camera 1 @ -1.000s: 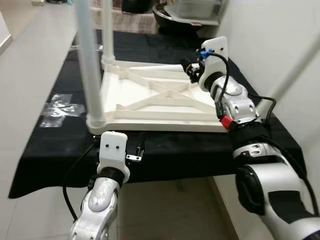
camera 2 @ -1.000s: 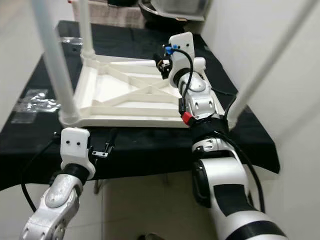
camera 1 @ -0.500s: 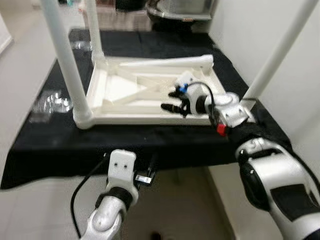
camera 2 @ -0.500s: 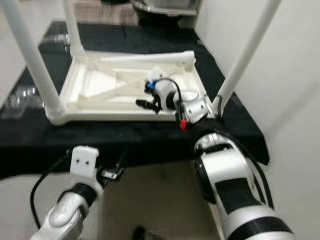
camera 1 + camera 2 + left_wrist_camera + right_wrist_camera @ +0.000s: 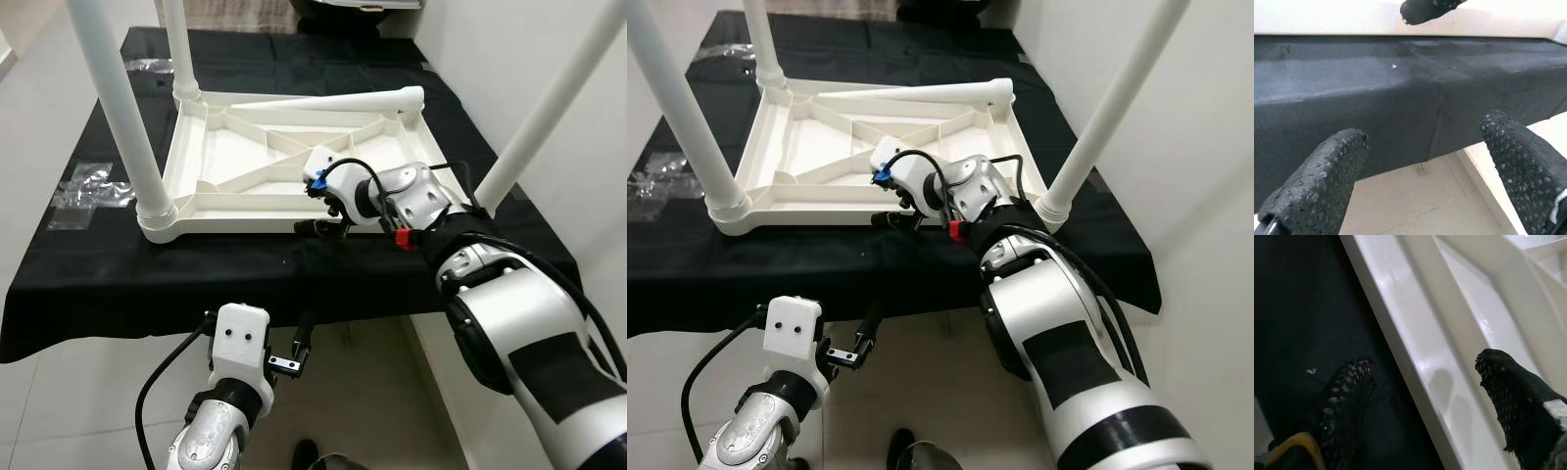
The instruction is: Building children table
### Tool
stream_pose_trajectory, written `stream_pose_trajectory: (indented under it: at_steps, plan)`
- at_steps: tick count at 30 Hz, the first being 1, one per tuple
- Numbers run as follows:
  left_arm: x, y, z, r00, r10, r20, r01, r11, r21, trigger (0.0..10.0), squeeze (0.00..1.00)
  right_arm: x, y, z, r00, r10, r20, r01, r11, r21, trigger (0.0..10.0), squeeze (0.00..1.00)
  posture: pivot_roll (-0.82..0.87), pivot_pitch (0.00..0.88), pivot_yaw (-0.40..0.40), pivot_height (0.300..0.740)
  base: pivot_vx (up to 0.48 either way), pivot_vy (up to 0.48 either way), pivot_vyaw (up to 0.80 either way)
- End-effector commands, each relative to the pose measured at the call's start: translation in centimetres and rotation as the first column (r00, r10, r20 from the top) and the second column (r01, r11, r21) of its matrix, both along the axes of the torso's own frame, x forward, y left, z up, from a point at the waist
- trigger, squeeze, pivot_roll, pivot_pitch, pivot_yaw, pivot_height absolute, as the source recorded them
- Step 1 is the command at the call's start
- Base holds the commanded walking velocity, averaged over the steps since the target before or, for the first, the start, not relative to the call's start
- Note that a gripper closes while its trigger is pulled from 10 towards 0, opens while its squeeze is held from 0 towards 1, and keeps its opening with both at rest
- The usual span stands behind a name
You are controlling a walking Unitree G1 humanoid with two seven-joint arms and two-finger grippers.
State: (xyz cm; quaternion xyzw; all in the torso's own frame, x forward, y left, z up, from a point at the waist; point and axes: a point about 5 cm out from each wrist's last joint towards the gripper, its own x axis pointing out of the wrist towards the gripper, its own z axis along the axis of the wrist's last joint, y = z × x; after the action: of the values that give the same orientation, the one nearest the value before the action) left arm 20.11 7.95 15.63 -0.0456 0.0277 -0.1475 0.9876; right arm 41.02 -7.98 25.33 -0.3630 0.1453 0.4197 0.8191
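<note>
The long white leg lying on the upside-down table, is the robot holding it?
No, the loose leg lies along the far edge, while the right gripper is at the near rim.

Upturned white plastic children's table (image 5: 265,166) lies on the black-draped bench (image 5: 147,274); right gripper (image 5: 328,227) straddles its near rim, not touching yet; left gripper (image 5: 294,352) is held in front of the bench's front edge.

Right gripper (image 5: 890,219) at near rim of upturned white tabletop (image 5: 813,157).
</note>
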Motion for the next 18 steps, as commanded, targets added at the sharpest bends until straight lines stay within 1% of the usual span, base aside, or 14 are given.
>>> stream_pose_trajectory:
  at_steps: [1,2,3,4,7,8,10,11,13,14,17,18]
  plan:
    - [-0.7,-1.1,0.1,0.999,-0.036,-0.016,0.035,0.999,-0.025,10.0,0.0,0.1,-0.2,-0.4,1.0,-0.022,0.0,0.022,0.997,-0.073,10.0,0.0,0.0,0.281,-0.167,0.74,0.0,0.0,0.0]
    - [-0.7,-1.1,0.1,0.999,-0.036,-0.016,0.035,0.999,-0.025,10.0,0.0,0.1,-0.2,-0.4,1.0,-0.022,0.0,0.022,0.997,-0.073,10.0,0.0,0.0,0.281,-0.167,0.74,0.0,0.0,0.0]
    - [-0.8,-1.2,0.2,0.999,-0.035,-0.015,0.035,0.999,-0.03,10.0,0.0,0.1,-0.3,-0.7,0.999,-0.036,0.016,0.037,0.993,-0.113,10.0,0.0,0.0,0.283,-0.169,0.74,0.0,0.0,0.0]
    - [-0.8,-1.2,0.2,0.999,-0.035,-0.015,0.035,0.999,-0.03,10.0,0.0,0.1,-0.3,-0.7,0.999,-0.036,0.016,0.037,0.993,-0.113,10.0,0.0,0.0,0.283,-0.169,0.74,0.0,0.0,0.0]
    - [-1.0,-1.4,0.3,0.999,-0.033,-0.018,0.032,0.999,-0.034,10.0,0.0,0.2,-0.3,-1.3,0.997,-0.072,0.036,0.077,0.983,-0.166,10.0,0.0,-0.01,0.284,-0.179,0.74,0.0,0.0,0.0]
    - [-1.0,-1.4,0.3,0.999,-0.033,-0.018,0.032,0.999,-0.034,10.0,0.0,0.2,-0.3,-1.3,0.997,-0.072,0.036,0.077,0.983,-0.166,10.0,0.0,-0.01,0.284,-0.179,0.74,0.0,0.0,0.0]
    - [-1.0,-1.5,0.4,0.999,-0.028,-0.018,0.028,0.999,-0.035,10.0,0.0,0.3,-0.3,-1.5,0.995,-0.086,0.053,0.095,0.975,-0.2,10.0,0.0,-0.01,0.287,-0.184,0.74,0.0,0.0,0.0]
    - [-1.0,-1.6,0.5,1.0,-0.027,-0.015,0.026,0.999,-0.038,10.0,0.0,0.3,-0.4,-1.5,0.993,-0.098,0.064,0.109,0.971,-0.213,9.2,0.0,-0.02,0.287,-0.191,0.74,0.0,0.0,0.0]
    - [-1.0,-1.6,0.5,1.0,-0.026,-0.013,0.025,0.999,-0.04,10.0,0.0,0.4,-0.4,-1.5,0.992,-0.105,0.069,0.118,0.969,-0.219,9.2,0.0,-0.02,0.287,-0.191,0.74,0.0,0.0,0.0]
    - [-1.0,-1.7,0.5,1.0,-0.026,-0.012,0.026,0.999,-0.039,10.0,0.0,0.4,-0.5,-1.6,0.99,-0.115,0.077,0.13,0.964,-0.233,0.0,0.0,-0.03,0.287,-0.192,0.74,0.0,0.0,0.0]
    - [-0.9,-1.8,0.6,1.0,-0.03,-0.006,0.03,0.999,-0.035,10.0,0.0,0.4,-0.6,-1.8,0.988,-0.133,0.083,0.15,0.957,-0.246,0.0,0.0,-0.04,0.286,-0.192,0.74,0.0,0.0,0.0]
    - [-0.8,-2.0,0.5,0.999,-0.031,-0.005,0.031,0.999,-0.034,10.0,0.0,0.5,-0.5,-1.7,0.983,-0.154,0.097,0.173,0.957,-0.232,0.0,0.0,-0.05,0.284,-0.19,0.74,0.0,0.0,0.0]
